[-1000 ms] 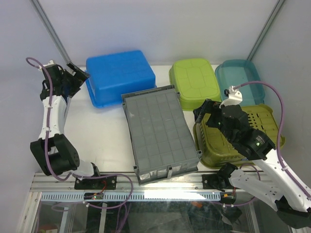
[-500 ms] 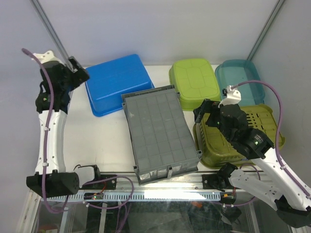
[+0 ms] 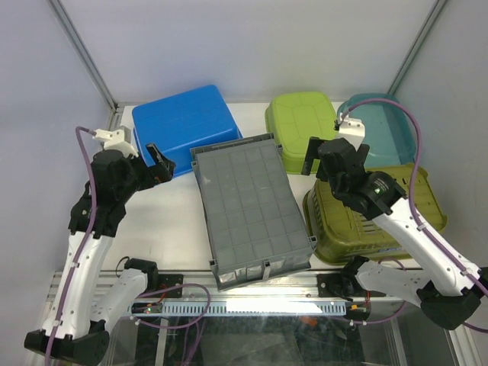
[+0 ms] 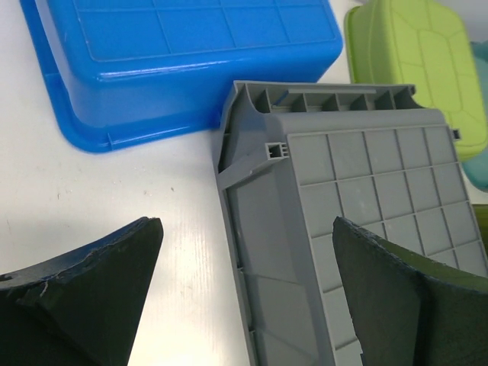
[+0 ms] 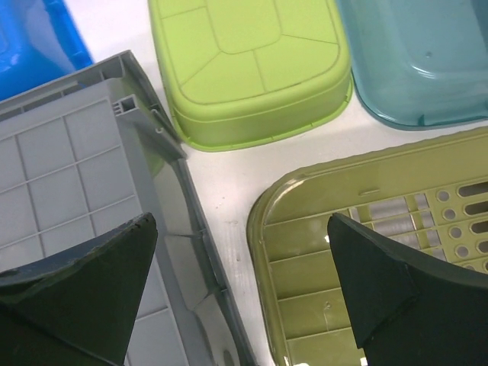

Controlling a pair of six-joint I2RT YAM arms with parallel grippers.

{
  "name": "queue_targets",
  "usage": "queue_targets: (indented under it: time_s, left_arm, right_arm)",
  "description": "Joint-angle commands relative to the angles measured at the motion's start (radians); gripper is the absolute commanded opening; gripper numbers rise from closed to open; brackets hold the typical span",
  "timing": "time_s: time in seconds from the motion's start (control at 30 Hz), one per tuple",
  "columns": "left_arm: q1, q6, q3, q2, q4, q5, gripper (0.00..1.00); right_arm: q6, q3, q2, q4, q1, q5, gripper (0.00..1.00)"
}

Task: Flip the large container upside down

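The grey crate [image 3: 250, 207] lies mid-table with its grid bottom up and its long axis running from far to near. The left gripper [image 3: 160, 162] hangs beside its far left corner and the right gripper [image 3: 320, 156] beside the far right one, both spread wide, empty and about equally near. The olive basket [image 3: 358, 221] seems empty.

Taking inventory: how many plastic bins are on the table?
5: blue tub back left, grey crate centre, lime-green tub back centre-right, teal tub back right, olive slotted basket front right. None seems hidden.
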Motion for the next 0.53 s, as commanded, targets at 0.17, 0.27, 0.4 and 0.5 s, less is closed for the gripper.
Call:
queue_targets:
  time_s: [0.17, 0.27, 0.4, 0.5]
  left_arm:
    - [-0.007, -0.003, -0.018, -0.156, 0.028, -0.071, 0.99]
    - [-0.008, -0.057, -0.028, -0.176, 0.026, -0.157, 0.99]
    - [-0.007, -0.063, -0.042, -0.183, 0.02, -0.194, 0.99]
    - [-0.007, -0.07, -0.047, -0.177, 0.01, -0.208, 0.99]
  right_arm:
    - [0.041, -0.013, -0.074, 0.063, -0.003, 0.057, 0.99]
    - [0.037, -0.033, -0.105, 0.094, -0.002, 0.049, 0.99]
    - [0.032, -0.047, -0.132, 0.106, -0.002, 0.054, 0.99]
    - [0.03, -0.06, -0.148, 0.113, -0.003, 0.057, 0.99]
